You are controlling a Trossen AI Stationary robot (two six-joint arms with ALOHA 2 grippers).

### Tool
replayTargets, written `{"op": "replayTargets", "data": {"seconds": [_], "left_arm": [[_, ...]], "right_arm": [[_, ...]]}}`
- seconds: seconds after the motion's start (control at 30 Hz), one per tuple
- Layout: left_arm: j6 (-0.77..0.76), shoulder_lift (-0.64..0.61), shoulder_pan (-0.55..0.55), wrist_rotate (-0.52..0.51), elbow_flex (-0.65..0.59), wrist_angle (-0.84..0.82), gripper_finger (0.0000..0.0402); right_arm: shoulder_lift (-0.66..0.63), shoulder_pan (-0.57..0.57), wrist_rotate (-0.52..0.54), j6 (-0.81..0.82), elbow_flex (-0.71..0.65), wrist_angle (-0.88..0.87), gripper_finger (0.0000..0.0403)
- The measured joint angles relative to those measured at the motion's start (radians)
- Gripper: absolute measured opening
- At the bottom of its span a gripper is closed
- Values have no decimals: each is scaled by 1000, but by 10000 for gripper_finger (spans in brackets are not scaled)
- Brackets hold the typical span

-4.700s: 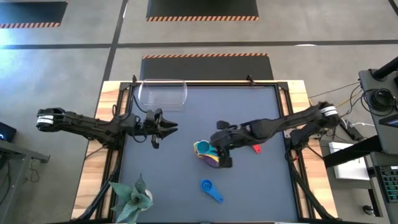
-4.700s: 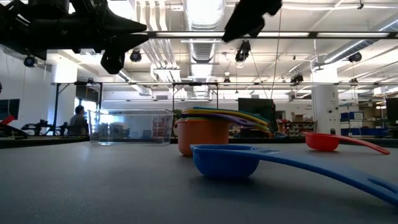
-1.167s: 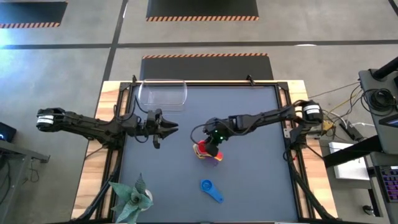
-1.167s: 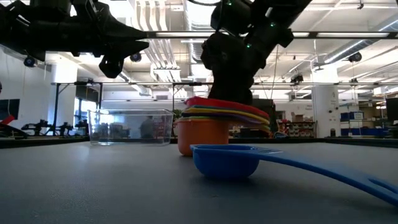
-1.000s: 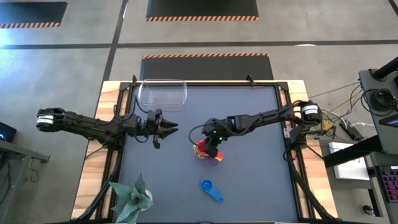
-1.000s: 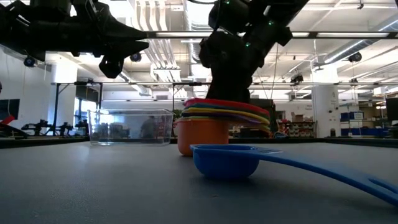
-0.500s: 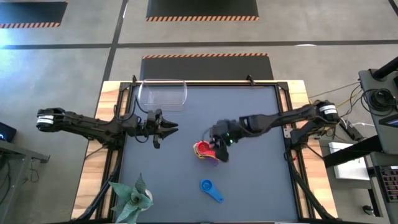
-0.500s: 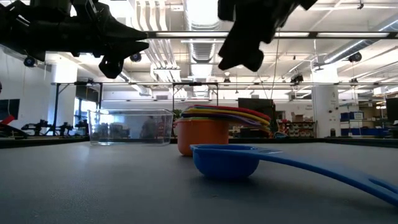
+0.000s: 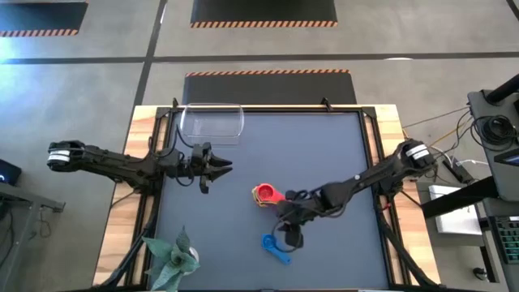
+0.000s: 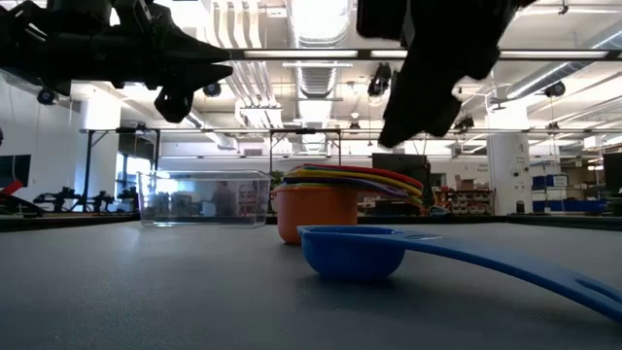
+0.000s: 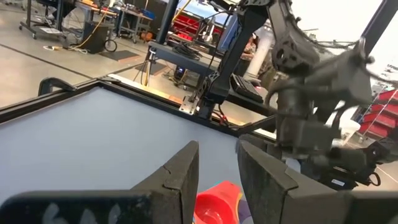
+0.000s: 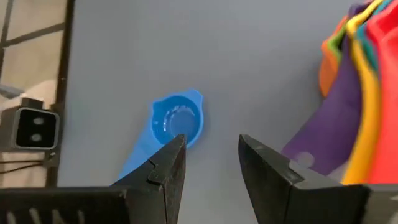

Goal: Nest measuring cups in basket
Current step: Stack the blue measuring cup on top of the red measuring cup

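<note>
Right gripper, jaws narrowly apart & empty, hovers just above blue cup, which lies near the nested stack, far from basket; risk: fingers nudge the shallow bowl, skidding it away.

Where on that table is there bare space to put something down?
The far right corner, beyond the stack of cups and right of the basket, is bare mat. So is the near right corner. It is crowded mid-table, where the right end effector hangs over the blue cup; the left end effector waits at left.
</note>
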Motion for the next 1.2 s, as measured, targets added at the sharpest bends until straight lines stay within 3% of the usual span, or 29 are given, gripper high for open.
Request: {"op": "replayTargets", "data": {"seconds": [0.5,0.77,0.93,1.2], "left_arm": [[-68,65,-9,5,0,1,94],[-79,85,-9,5,0,23,94],[-78,87,-9,4,0,22,94],[-78,93,-9,4,0,23,94]], "right_arm": [[215,2,-38,61,73,72,136],[287,4,-46,48,112,71,105],[270,5,-47,14,114,56,25],[140,6,-22,-13,129,23,10]]}}
